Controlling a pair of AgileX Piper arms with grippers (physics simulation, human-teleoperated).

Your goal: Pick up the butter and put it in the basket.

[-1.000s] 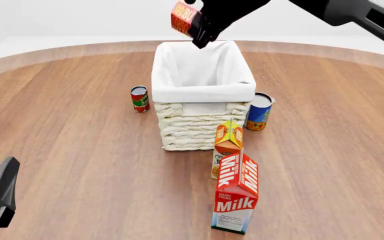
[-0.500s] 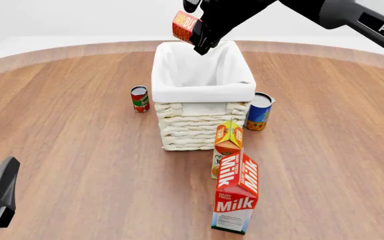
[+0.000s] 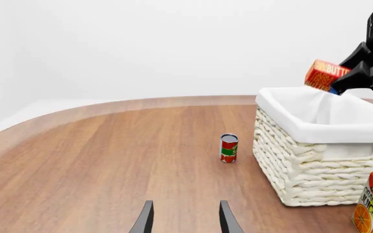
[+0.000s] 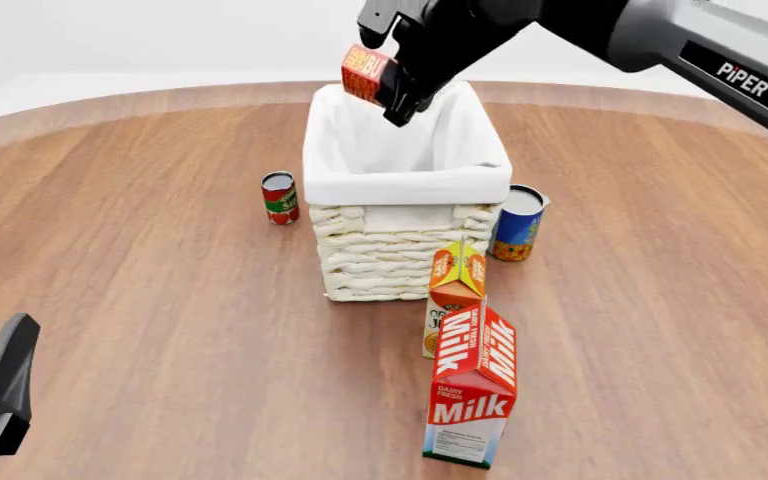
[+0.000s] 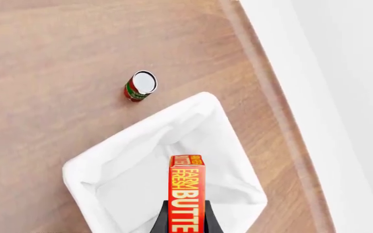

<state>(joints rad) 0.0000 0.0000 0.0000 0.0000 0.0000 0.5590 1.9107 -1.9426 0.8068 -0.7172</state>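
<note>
Over the wooden table (image 4: 157, 300), right jaws pinching the butter (image 4: 365, 72) have dropped toward the basket (image 4: 404, 185); left jaws spread.

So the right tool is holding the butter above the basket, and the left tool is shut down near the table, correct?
Not quite. The left tool is open: the left wrist view shows its fingers apart with nothing between them. The rest holds: the right tool grips the butter above the basket.

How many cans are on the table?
2. A red can stands left of the basket; a blue can stands at its right front corner. The basket could hide another behind it.
</note>
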